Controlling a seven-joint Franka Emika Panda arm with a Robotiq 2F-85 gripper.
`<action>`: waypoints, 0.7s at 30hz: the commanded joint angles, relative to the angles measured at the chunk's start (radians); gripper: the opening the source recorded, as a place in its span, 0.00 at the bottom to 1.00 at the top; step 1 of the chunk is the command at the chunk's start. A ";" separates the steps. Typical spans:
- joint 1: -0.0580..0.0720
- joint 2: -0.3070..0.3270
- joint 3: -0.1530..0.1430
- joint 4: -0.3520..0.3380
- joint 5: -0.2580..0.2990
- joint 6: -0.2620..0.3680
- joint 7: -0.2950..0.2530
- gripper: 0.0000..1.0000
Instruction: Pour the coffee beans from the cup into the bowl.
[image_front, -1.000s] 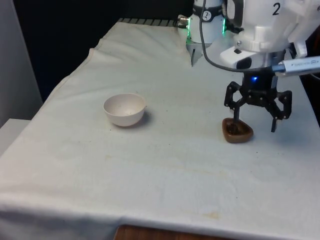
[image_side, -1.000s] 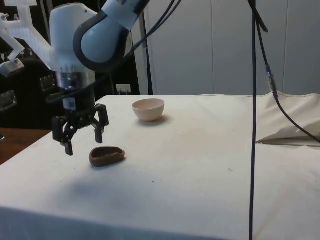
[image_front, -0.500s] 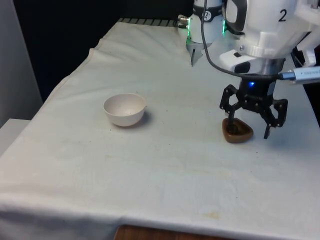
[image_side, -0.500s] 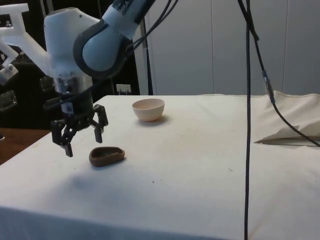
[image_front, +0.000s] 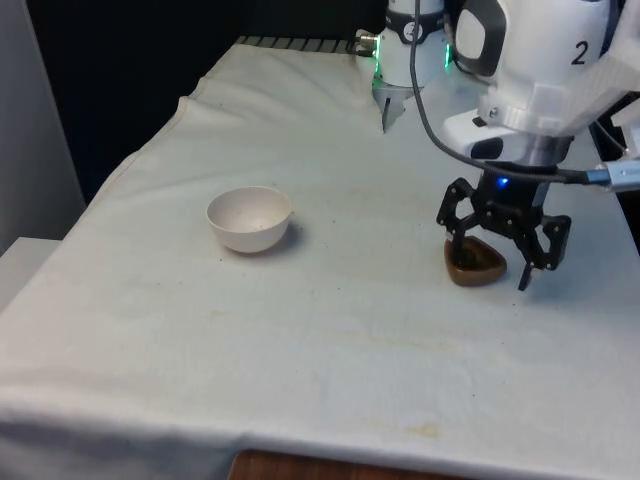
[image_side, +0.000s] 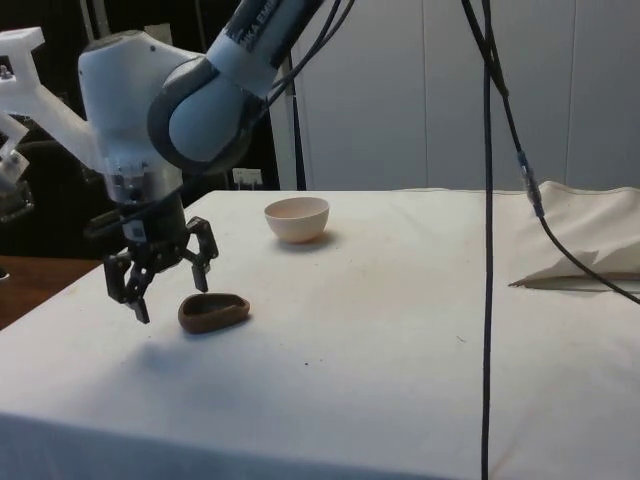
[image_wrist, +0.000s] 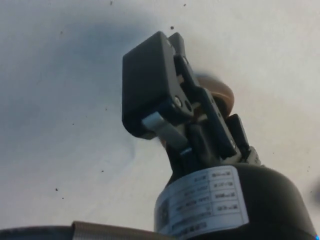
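On front view's right, gripper (image_front: 494, 268) fingers spread, straddling brown cup (image_front: 475, 262), nothing gripped. Bowl (image_front: 250, 218) well apart left, so you've got carry ahead.

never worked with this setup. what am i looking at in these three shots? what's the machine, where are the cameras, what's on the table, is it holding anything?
It is a white robot arm with a black two-finger end effector, working at a table covered by a white cloth.

One camera looks across the table at the robot, one looks from the table's side, and one rides on the wrist and looks down past the fingers.

Two things lie on the cloth: a small brown cup of coffee beans and, apart from it towards the front view's left, a white bowl.

The end effector hangs open just above the cup, its fingers spread on either side. It holds nothing yet. In the side view the end effector and cup sit near the table edge, with the bowl farther back.
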 joint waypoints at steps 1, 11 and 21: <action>0.008 0.005 -0.009 0.007 -0.006 -0.008 0.013 1.00; 0.006 0.015 0.002 0.021 -0.051 -0.027 0.066 1.00; 0.009 0.013 0.010 0.017 -0.047 -0.024 0.091 1.00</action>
